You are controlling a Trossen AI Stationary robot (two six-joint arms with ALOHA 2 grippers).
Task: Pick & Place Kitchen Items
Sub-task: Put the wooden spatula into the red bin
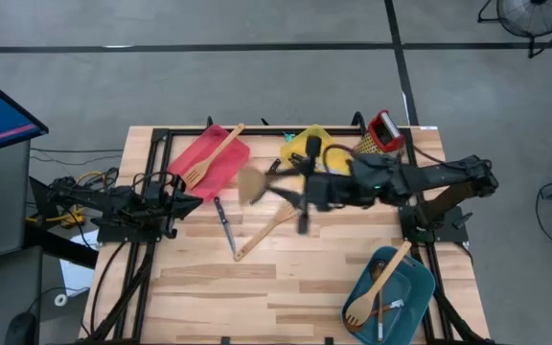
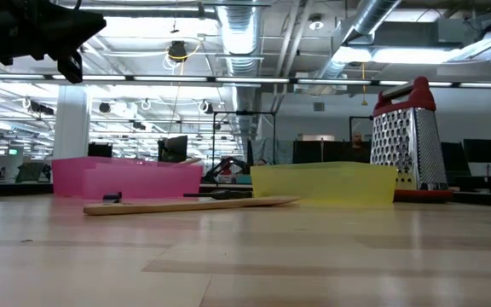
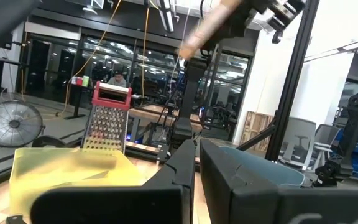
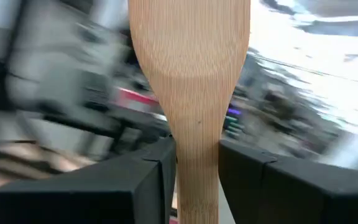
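Note:
My right gripper (image 1: pixel 297 190) is raised over the table's middle and shut on a pale wooden spatula (image 4: pixel 190 56), whose blade (image 1: pixel 250 184) points toward the table's left. The left wrist view shows that spatula (image 3: pixel 207 31) high overhead. My left gripper (image 1: pixel 186 201) rests shut at the left edge, touching nothing. A slotted wooden turner (image 1: pixel 211 156) lies on the red tray (image 1: pixel 228 171). A black-handled knife (image 1: pixel 225 223) and another wooden spatula (image 1: pixel 266 233) lie flat on the table. My right gripper pinches the spatula's handle just behind the blade (image 4: pixel 196 163) between its two fingers (image 4: pixel 143 169). The fingers come level from the table's right and lie along the handle, so the blade sticks out ahead of them. The spatula is lifted clear of the table.
A yellow tray (image 1: pixel 316 142) and a steel box grater with a red top (image 1: pixel 383 129) stand at the far edge. A teal tray (image 1: pixel 412 287) at the near right holds a wooden utensil (image 1: pixel 379 285) and a knife. There is bare wood at the near left.

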